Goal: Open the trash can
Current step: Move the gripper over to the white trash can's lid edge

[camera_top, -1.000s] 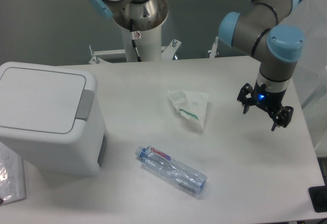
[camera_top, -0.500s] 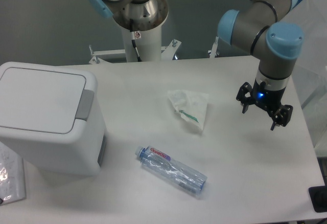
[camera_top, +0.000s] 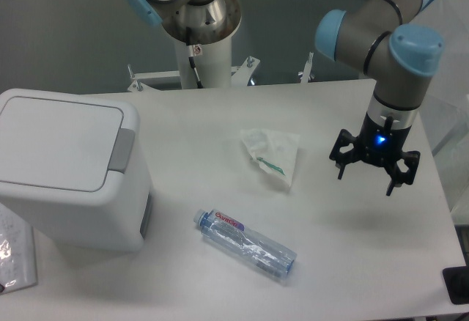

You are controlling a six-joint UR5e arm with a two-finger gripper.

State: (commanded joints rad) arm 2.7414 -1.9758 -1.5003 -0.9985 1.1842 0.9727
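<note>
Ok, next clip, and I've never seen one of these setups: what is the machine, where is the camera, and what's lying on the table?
This is a single view from a fixed camera looking down at a white table. The grey-and-blue jointed thing at the right is a robot arm; at its tip is a black two-finger pincer, open, holding nothing, and hanging above the table's right side. At the left stands the trash can, a big white bin with its lid shut and a grey latch tab on its right edge. In the middle lies a crumpled white wrapper, and nearer the camera an empty clear plastic bottle on its side. The pincer is far from the bin, so opening it has not begun.
</note>
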